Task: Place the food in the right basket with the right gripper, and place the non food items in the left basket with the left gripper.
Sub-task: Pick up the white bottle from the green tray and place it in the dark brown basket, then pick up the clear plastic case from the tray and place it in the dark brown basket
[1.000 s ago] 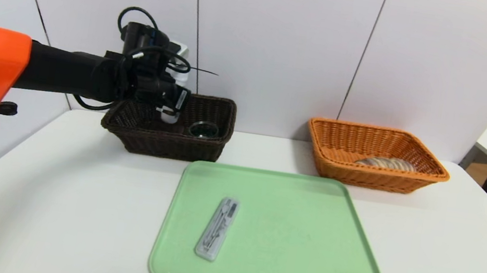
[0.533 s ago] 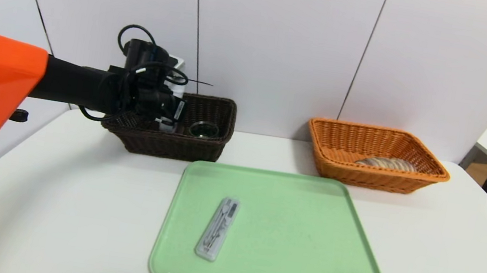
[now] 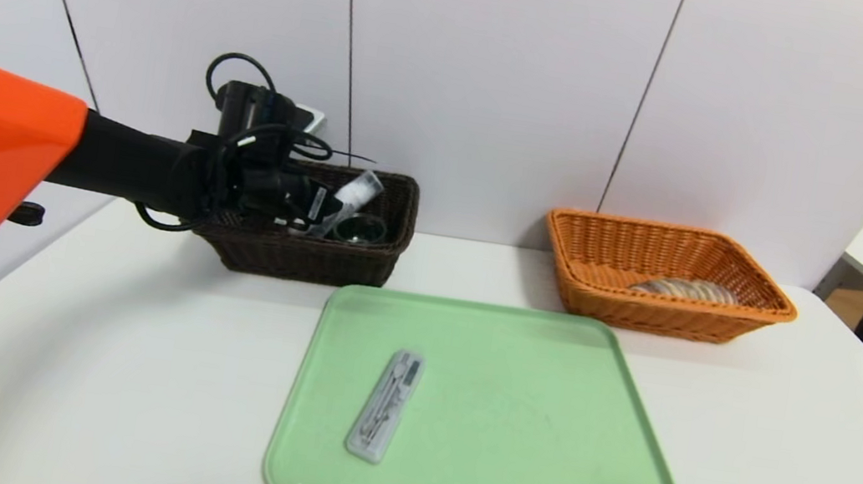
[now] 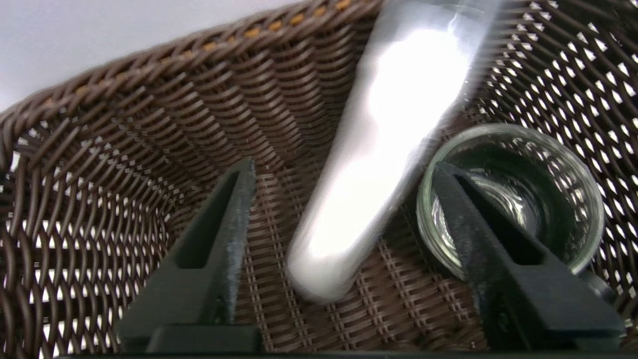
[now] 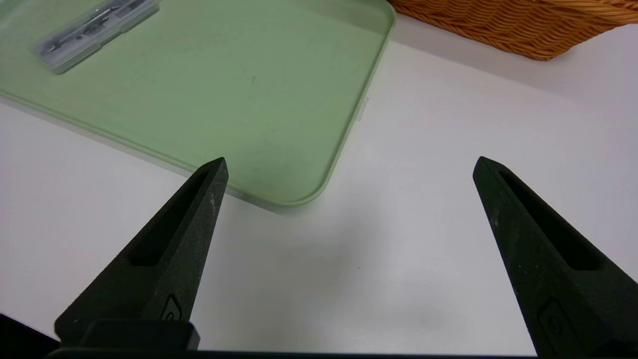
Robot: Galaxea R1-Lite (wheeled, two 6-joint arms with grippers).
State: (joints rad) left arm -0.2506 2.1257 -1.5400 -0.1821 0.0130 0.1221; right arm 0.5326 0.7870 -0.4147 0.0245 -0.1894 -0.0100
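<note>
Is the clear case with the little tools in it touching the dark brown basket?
Apart. The head view shows bare green tray between the clear case and the dark brown basket.

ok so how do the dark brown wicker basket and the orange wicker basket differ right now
The dark brown wicker basket stands on the robot's left, the orange wicker basket on its right. The dark brown one holds a round clear glass container and a whitish elongated item; the orange one holds a pale, striped item. Both are open-topped.
</note>
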